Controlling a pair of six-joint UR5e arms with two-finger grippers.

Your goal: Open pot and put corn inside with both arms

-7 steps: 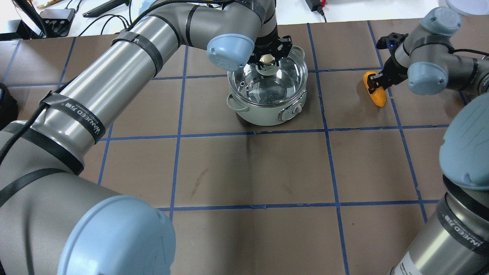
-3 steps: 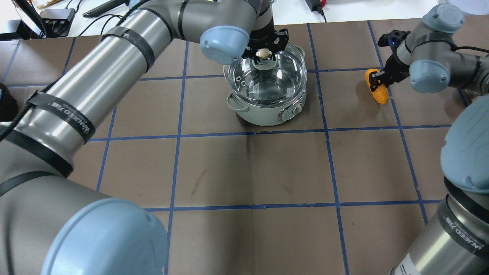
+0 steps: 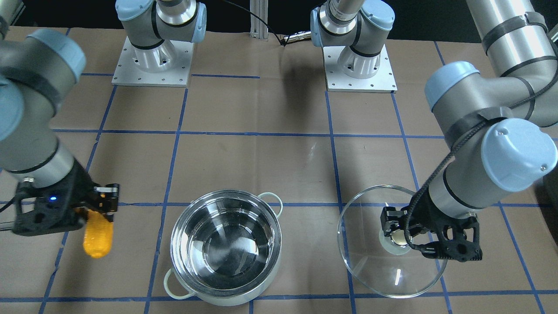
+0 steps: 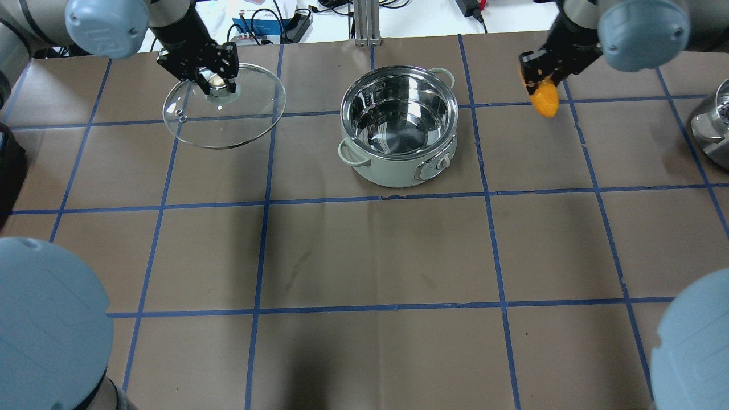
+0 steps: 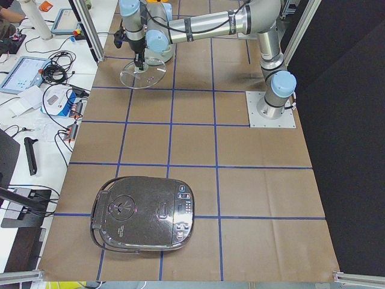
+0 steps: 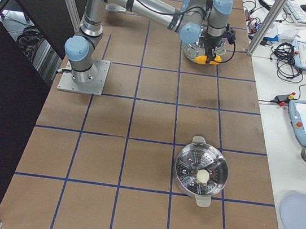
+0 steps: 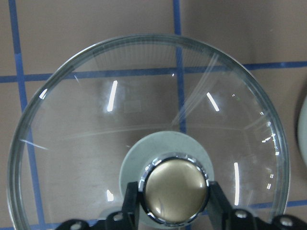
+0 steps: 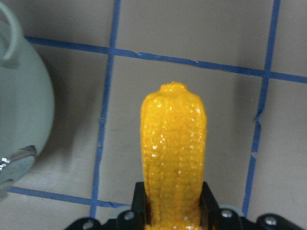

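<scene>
Slippage is the main worry, since the corn (image 4: 544, 99) hangs nose-down from the right gripper (image 4: 538, 73), whose fingers are clamped on only one end of the cob, so most of its length sticks out past them, as the right wrist view shows. It is held in the air well to the right of the pot (image 4: 393, 171), and it has to cross that gap. A quick swing could make the bumpy plastic pivot or slide out between the fingers and drop onto the table (image 4: 370, 256) short of the pot. The pot stands open and looks empty. Its bowl is shiny and fairly shallow, so a cob let go from too high may bounce or roll out over the rim, and one carried too low may knock the rim or the far loop handle and shove the pot. On the far left, the left gripper (image 4: 215, 81) is closed on the round brass knob (image 7: 175, 194) of the glass lid (image 4: 228, 122), which tilts down toward the near side. The smooth knob is the only hold, so the lid could twist in the fingers. Its low edge is well clear of the table, but a careless descent could strike the glass.
</scene>
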